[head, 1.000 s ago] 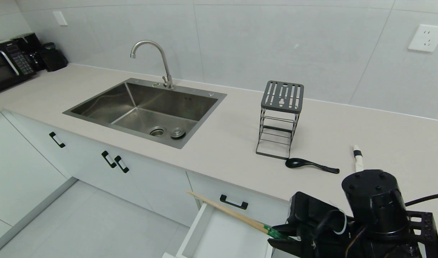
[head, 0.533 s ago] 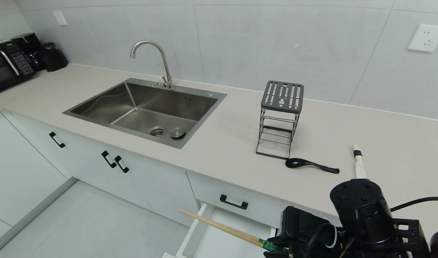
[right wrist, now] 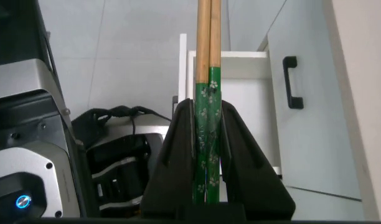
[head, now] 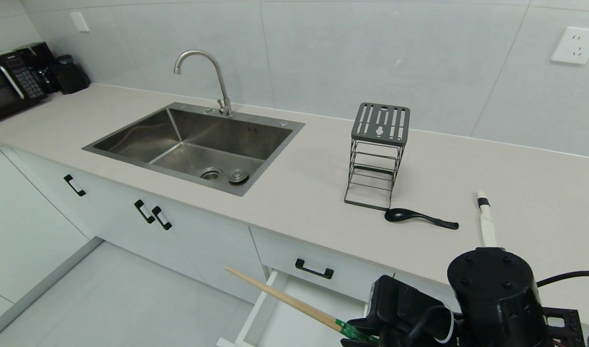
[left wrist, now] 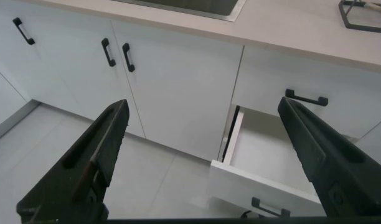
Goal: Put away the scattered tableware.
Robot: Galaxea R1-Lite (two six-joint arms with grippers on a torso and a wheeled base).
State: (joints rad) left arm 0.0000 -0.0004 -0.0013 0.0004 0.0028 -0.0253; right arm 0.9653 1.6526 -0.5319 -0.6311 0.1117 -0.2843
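Head view: right gripper [head: 360, 333] sits low, cut off by frame edge, clamped on chopsticks [head: 284, 301] slanting over open drawer [head: 255, 315]. Black spoon [head: 419, 218] lies on counter [head: 299, 193] just beside rack [head: 377, 156]. White utensil [head: 485, 219] has its near end hidden behind right arm [head: 496, 289].

Left wrist view: left gripper [left wrist: 203, 106] has fingers wide apart, holding nothing, above drawer [left wrist: 265, 162].

Right wrist view: you see chopsticks' [right wrist: 206, 56] green ends pinched in right gripper [right wrist: 208, 118]; far tips are cut off.

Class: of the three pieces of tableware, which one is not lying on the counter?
The chopsticks, gripped in the right tool above the open drawer; the black spoon and white utensil lie on the counter.
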